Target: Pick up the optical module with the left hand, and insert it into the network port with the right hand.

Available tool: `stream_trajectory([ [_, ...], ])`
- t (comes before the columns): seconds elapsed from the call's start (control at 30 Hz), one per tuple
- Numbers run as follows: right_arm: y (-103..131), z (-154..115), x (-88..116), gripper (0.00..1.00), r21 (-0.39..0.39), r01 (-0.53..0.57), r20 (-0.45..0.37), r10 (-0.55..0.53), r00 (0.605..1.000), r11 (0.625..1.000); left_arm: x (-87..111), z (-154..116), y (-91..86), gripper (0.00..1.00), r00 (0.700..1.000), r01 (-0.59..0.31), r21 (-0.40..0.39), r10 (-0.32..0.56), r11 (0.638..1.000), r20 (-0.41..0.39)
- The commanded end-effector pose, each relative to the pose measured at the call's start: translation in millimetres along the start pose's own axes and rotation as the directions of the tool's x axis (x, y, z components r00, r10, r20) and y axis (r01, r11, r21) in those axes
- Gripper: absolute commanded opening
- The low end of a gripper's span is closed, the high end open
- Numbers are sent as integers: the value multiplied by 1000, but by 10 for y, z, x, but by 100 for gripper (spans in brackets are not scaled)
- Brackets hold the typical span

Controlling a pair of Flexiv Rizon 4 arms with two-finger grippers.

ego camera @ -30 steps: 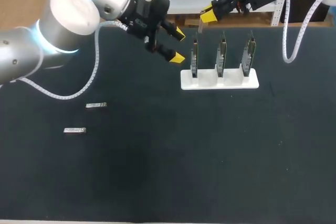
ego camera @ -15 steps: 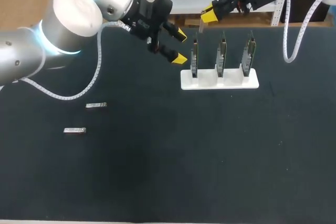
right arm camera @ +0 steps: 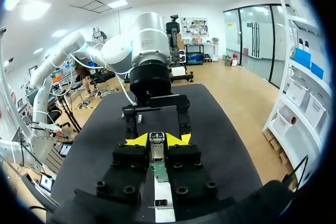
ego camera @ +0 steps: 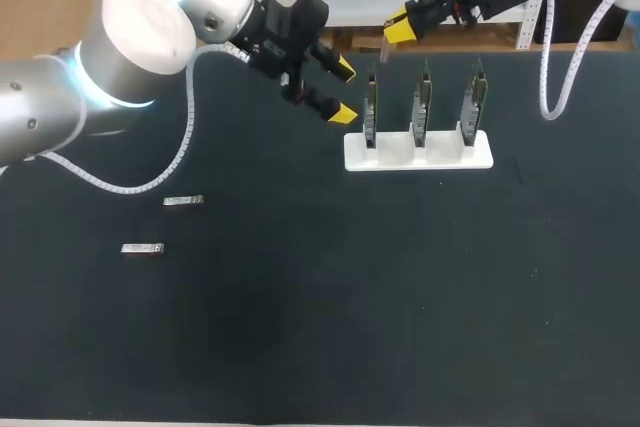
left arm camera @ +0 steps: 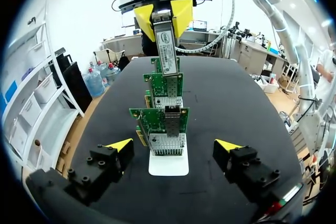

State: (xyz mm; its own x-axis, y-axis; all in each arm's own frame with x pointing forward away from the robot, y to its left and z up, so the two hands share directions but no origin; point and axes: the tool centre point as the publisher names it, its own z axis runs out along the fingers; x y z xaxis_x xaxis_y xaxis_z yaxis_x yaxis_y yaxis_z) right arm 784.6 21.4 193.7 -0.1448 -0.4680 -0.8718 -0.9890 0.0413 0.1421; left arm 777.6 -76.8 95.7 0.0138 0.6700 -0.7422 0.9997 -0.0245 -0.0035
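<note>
head view: the right gripper (ego camera: 398, 27) is pinched on the module (ego camera: 382, 47), which hangs end-down just above the nearest card (ego camera: 370, 107) in the white stand (ego camera: 420, 157). it is held upright, i judge, so its nose can drop straight into the port (left arm camera: 172, 120) on that card's upper edge. the left gripper (ego camera: 335, 90) hovers beside the same card with its fingers wide apart and nothing in them. it looks parked clear of the insertion path, its share of the task apparently done. two spare modules (ego camera: 183, 201) lie on the table (ego camera: 400, 297), well apart from the stand.
</note>
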Motion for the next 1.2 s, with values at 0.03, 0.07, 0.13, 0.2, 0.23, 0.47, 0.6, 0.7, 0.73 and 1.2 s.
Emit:
stream_trajectory([
  [0.03,-23,0,5,0,-2,-1,1,1,1000,1000,-5,1,-14,100,1000,2,-1,-2,1000,-2],
  [0.07,-25,-1,5,0,-2,-1,1,1,1000,1000,-9,5,-14,100,1000,-4,14,4,1000,-7],
  [0.13,-29,-3,6,0,-3,-2,1,2,1000,1000,-13,8,-27,100,1000,-9,18,9,1000,-7],
  [0.2,-31,-4,2,0,-7,2,-1,-2,1000,1000,-13,8,-29,100,1000,-9,21,9,1000,-8],
  [0.23,-27,-4,-8,0,-9,8,-5,-8,1000,1000,-13,8,-29,100,1000,-9,21,9,1000,-8],
  [0.47,-50,25,-23,0,-13,20,-25,-21,999,1000,-13,8,-29,100,1000,-9,21,9,1000,-8],
  [0.6,-64,54,-21,0,-21,24,-31,-24,999,1000,-13,8,-29,100,1000,-9,21,9,1000,-8],
  [0.7,-73,68,-20,0,-24,25,-34,-26,999,999,-13,8,-29,100,1000,-9,21,9,1000,-8],
  [0.73,-74,74,-16,0,-25,26,-38,-27,999,999,-13,8,-29,100,1000,-9,21,9,1000,-8],
  [1.2,-32,172,37,0,-46,26,-58,-28,998,999,-13,8,-29,100,1000,-9,21,9,1000,-8],
])
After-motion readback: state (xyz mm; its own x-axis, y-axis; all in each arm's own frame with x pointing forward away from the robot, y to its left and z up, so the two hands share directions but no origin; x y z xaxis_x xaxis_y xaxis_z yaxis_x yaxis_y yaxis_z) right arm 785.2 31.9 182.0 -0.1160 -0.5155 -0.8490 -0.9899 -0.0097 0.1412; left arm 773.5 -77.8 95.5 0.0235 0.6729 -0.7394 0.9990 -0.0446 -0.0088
